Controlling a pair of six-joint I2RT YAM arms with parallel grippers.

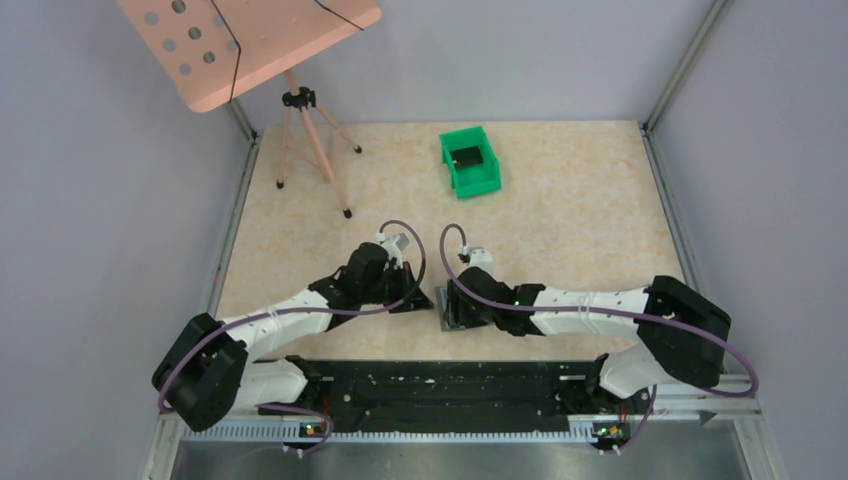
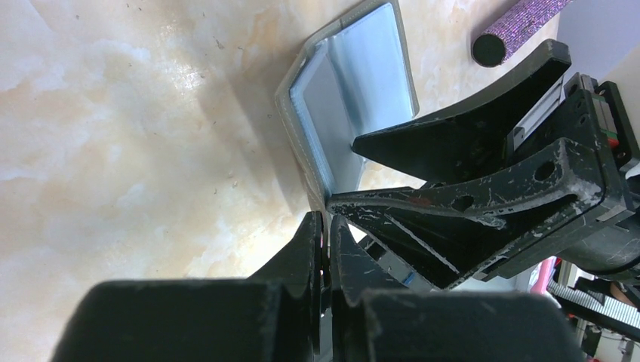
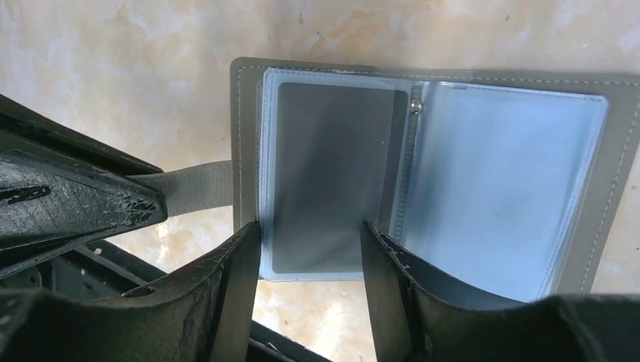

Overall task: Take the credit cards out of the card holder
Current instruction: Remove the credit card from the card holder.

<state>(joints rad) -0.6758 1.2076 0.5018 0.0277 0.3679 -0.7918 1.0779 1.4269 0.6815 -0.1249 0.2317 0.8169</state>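
Observation:
The card holder (image 3: pixel 619 151) is open and held up by its strap, grey outside with light blue clear sleeves inside. A grey card (image 3: pixel 332 173) sits in its left sleeve. My right gripper (image 3: pixel 309 245) is open, its fingers standing on either side of that sleeve and card. In the left wrist view the card holder (image 2: pixel 362 83) stands half folded, with the right gripper's fingers (image 2: pixel 453 136) against its inner panel. My left gripper (image 2: pixel 326 222) is shut on the holder's grey strap (image 3: pixel 196 188). In the top view both grippers, left (image 1: pixel 408 290) and right (image 1: pixel 457 298), meet at the holder (image 1: pixel 446 314).
A green plastic bin (image 1: pixel 470 160) holding a dark item stands at the back middle. A pink music stand on a tripod (image 1: pixel 300 100) stands at the back left. A purple cylinder (image 2: pixel 521 23) lies just beyond the holder. Grey walls enclose the table.

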